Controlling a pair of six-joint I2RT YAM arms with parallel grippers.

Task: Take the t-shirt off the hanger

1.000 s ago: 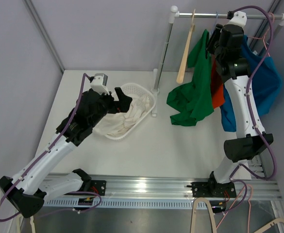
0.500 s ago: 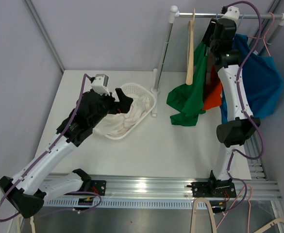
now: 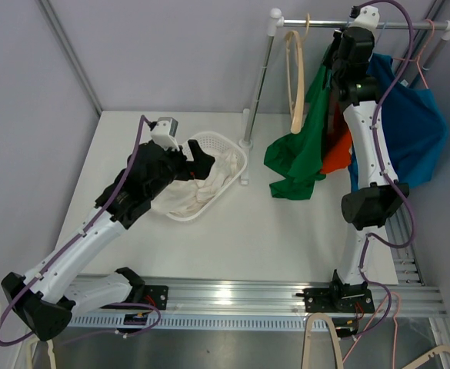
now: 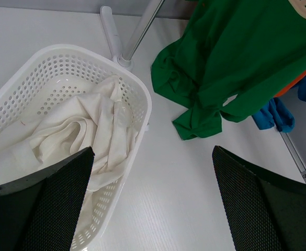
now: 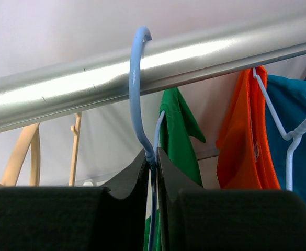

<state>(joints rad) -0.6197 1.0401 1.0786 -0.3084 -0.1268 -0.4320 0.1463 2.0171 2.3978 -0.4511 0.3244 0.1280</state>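
Observation:
A green t-shirt hangs from a light blue wire hanger whose hook sits over the metal rail. The shirt's lower part lies bunched on the table. My right gripper is up at the rail, shut on the blue hanger's neck just under the hook. My left gripper is open and empty, well above the table near the basket.
A white basket holding white cloth stands left of the rack pole. A wooden hanger hangs left of the green shirt. An orange shirt and a blue shirt hang on the rail to the right.
My right arm has moved a little sideways along the rail. The wooden hanger has swung and turned. My left arm has shifted slightly.

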